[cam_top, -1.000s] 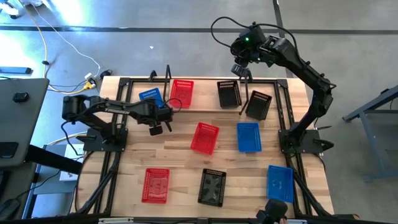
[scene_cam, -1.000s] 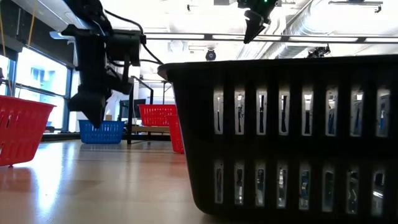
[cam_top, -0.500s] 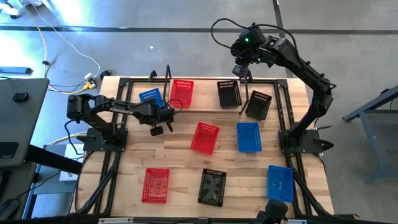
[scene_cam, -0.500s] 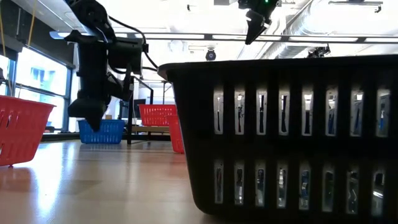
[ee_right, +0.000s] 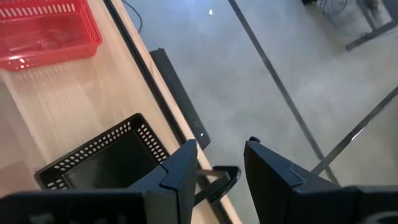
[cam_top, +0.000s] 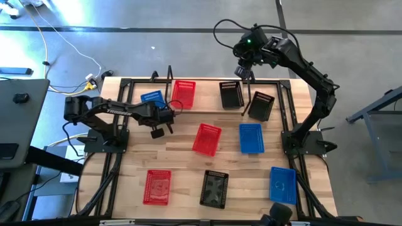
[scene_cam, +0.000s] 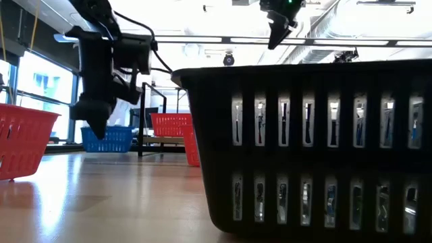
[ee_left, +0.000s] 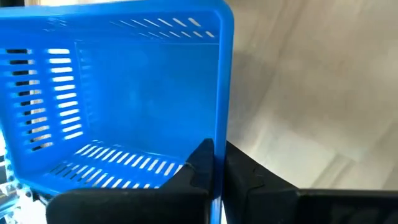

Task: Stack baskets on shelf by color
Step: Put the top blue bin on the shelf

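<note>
A blue basket stands at the table's far left, just left of the shelf, and fills the left wrist view. My left gripper is shut on its wall. A red basket and a black basket stand on the shelf board. My right gripper hangs open high above the far edge, over the black basket, touching nothing. My left gripper pinches one side wall of the blue basket at its rim, close to a corner, with one finger inside the basket and one outside. The fingers slant down from above. Whether the basket's underside is on the table, I cannot tell.
Another black basket lies right of the shelf's wire upright. More baskets are spread over the table: red, blue, red, black, blue. The near black basket blocks much of the low view.
My left gripper has shut on the blue basket's wall, staying at the same place on the table. In the low view the blue basket has shifted slightly to the left with it.
</note>
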Robot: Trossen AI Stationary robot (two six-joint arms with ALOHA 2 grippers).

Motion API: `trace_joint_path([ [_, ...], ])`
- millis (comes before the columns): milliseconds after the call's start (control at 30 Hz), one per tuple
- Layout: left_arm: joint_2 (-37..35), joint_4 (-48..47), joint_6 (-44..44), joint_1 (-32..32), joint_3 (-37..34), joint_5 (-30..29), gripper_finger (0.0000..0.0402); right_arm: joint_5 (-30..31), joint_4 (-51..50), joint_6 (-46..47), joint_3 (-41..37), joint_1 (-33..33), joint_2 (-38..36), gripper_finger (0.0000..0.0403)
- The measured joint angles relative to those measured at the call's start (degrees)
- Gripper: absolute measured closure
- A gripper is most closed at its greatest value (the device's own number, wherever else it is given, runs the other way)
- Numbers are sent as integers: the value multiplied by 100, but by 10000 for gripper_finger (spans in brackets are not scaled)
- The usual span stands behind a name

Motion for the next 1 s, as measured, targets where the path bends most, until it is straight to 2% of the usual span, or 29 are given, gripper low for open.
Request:
trace_joint_path([
  [267, -548, -599, -488, -155, 82, -361, 400, -4, -406, 531, 0, 11, 0, 284],
  [500, -970, -1238, -1010, -121, 456, -974, 401, -140, -519, 902, 0, 13, 2, 284],
  [767, -1166, -1829, -1009, -104, 1183, -1630, 401, -136, -615, 1035, 0, 168, 0, 284],
  [1000, -1168, -2200, -678, -104, 2010, -2132, 401, -58, -748, 1601, 0, 337, 2, 284],
])
